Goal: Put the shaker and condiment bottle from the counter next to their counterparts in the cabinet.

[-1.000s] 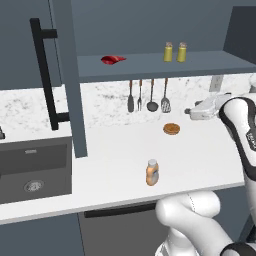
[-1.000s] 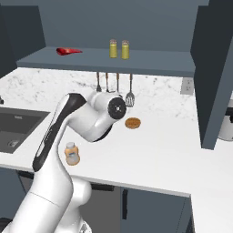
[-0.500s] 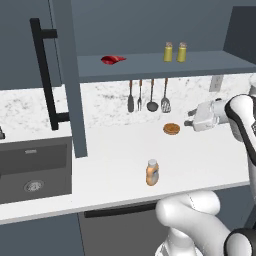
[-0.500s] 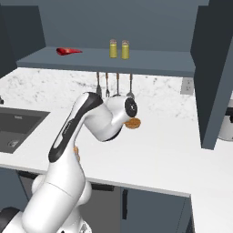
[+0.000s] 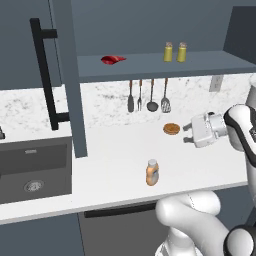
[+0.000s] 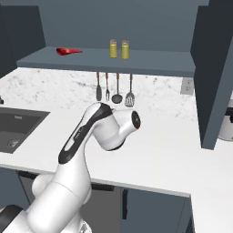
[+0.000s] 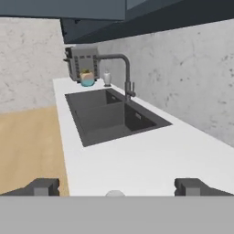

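White and wide, the desk (image 5: 115, 150) runs from the dark sink (image 5: 32, 167) on the left to the wall on the right, under a speckled marble backsplash (image 5: 100, 97). On it, the condiment bottle (image 5: 152, 172) stands upright near the front edge, with free surface on all sides. A small round brown thing (image 5: 171, 129) lies further back, close to the backsplash and below the hanging utensils (image 5: 148, 96).

My gripper (image 5: 188, 134) is held above the desk, to the right of the brown thing and well apart from the bottle; it points left, along the desk toward the sink. In the hand view the two fingertips (image 7: 43, 186) stand wide apart, with nothing between them, so the gripper is open and empty.

Above, the cabinet (image 5: 150, 60) is open and its door (image 5: 65, 75) with the black bar handle (image 5: 45, 72) stands out over the desk. On the shelf, two shakers (image 5: 175, 52) stand side by side, and the red bottle (image 5: 113, 60) lies well to their left, with free shelf between them.
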Robot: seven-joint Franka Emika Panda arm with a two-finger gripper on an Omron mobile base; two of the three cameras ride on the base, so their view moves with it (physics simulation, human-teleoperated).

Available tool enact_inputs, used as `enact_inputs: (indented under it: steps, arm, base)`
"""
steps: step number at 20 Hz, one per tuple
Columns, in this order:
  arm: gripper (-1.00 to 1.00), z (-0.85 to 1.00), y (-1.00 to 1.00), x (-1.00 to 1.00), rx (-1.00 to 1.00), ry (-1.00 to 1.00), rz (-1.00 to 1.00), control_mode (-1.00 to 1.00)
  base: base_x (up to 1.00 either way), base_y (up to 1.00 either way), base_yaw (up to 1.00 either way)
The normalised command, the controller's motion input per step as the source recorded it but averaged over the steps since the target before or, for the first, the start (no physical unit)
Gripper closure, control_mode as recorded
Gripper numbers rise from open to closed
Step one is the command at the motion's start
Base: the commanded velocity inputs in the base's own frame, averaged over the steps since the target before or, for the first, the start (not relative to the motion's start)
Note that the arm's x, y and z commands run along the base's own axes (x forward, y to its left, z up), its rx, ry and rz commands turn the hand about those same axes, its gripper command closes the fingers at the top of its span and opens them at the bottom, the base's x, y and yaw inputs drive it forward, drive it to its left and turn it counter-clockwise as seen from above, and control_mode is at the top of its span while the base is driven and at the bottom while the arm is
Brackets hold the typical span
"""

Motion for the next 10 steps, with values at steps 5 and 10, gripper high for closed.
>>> enact_inputs:
  steps: [5,10]
  arm:
    - [-1.00,-0.15,0.01,-0.03,0.00,-0.01,0.11,-1.00]
    - [-1.00,-0.29,0.00,-0.30,0.00,-0.07,0.11,-1.00]
  base:
    - [0.00,0.00,0.00]
    - [0.00,0.00,0.00]
